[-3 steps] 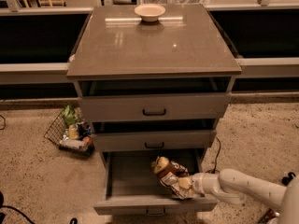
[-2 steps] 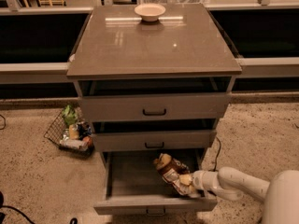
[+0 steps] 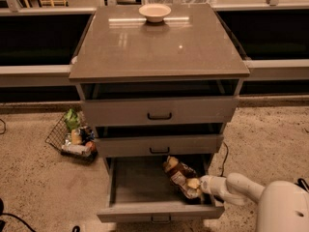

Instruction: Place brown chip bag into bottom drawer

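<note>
Camera view, the only one. White two-finger gripper is reaching in from the right, low inside the pulled-out grey bottom drawer of the grey three-drawer cabinet. It is pressing against the near end of the crinkled dark brown foil chip bag. How far open it is, and whether it is gripping the bag, cannot tell.

The bag is lying just left of the gripper and touching it, inside the drawer's right half, slanting away toward the back. The drawer floor is stretching bare well to the gripper's left.

Change over the last second: the bag is sitting in almost the same spot, and the gripper is staying at its end. The arm's bulky white link is now filling the lower right corner. Judging by this, the bag is already down in the right drawer; backing out is likely what remains.

Far above the gripper, a small pale round bowl is sitting on the cabinet top. Well to its left, a wire basket of packets is resting on the floor.
</note>
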Tool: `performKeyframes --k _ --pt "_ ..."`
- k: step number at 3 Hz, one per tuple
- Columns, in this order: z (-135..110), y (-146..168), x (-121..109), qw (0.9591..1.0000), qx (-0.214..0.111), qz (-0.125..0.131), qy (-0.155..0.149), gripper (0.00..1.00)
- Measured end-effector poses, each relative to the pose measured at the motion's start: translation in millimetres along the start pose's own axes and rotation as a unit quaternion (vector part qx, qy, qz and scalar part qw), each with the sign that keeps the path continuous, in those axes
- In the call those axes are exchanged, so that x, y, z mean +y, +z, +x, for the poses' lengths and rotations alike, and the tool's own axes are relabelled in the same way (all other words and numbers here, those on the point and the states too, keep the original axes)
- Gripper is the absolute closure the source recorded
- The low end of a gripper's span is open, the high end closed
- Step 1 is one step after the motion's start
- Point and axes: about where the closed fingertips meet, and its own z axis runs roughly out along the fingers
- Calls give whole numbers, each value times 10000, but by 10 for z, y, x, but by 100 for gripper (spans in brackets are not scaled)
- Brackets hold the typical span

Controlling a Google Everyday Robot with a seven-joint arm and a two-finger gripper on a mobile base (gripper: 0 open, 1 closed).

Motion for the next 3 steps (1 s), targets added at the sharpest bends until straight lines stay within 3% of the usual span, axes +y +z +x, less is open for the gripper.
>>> performKeyframes --k 1,2,3 --pt "-2 12 -116 9999 -71 -43 73 12" --pt "-66 -156 -118 9994 -292 -143 101 0" --pt "-187 -589 -4 9980 -603 -189 13 0"
